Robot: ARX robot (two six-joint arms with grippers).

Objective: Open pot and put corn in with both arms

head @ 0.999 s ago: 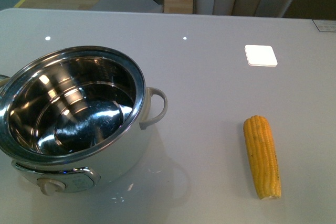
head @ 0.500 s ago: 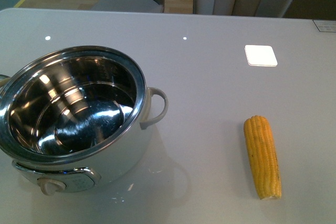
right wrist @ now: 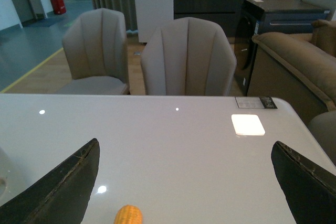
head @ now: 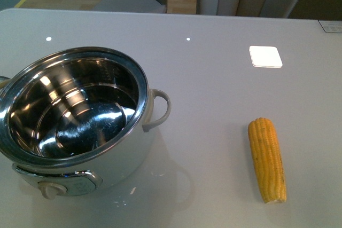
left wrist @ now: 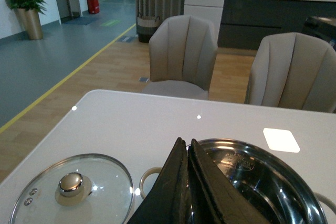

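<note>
**Pot uncovered, corn waiting on the right arm's side**

The pot (head: pixel 127 159) stands open on the left of the grey table (head: pixel 214 78), its polished steel bowl empty and mirror-bright inside a smooth white shell with looped handles. In the left wrist view its glass lid (left wrist: pixel 107 195), with a metal knob, lies flat on the table just beside the pot. The left gripper (left wrist: pixel 187 142) hangs over the pot's rim with its black wedge-shaped fingers pressed together, holding nothing.

The corn (head: pixel 266 159) lies well apart from the pot, to the right. It is a ridged yellow-orange cob, with its long axis running almost straight away from the robot and its blunt cut end nearest. The right arm is plainly the nearer one. The right gripper (right wrist: pixel 185 145) is spread wide and empty, and one end of the cob (right wrist: pixel 128 215) shows low between its fingers. A grasp across the cob's width looks the likely next step.
</note>
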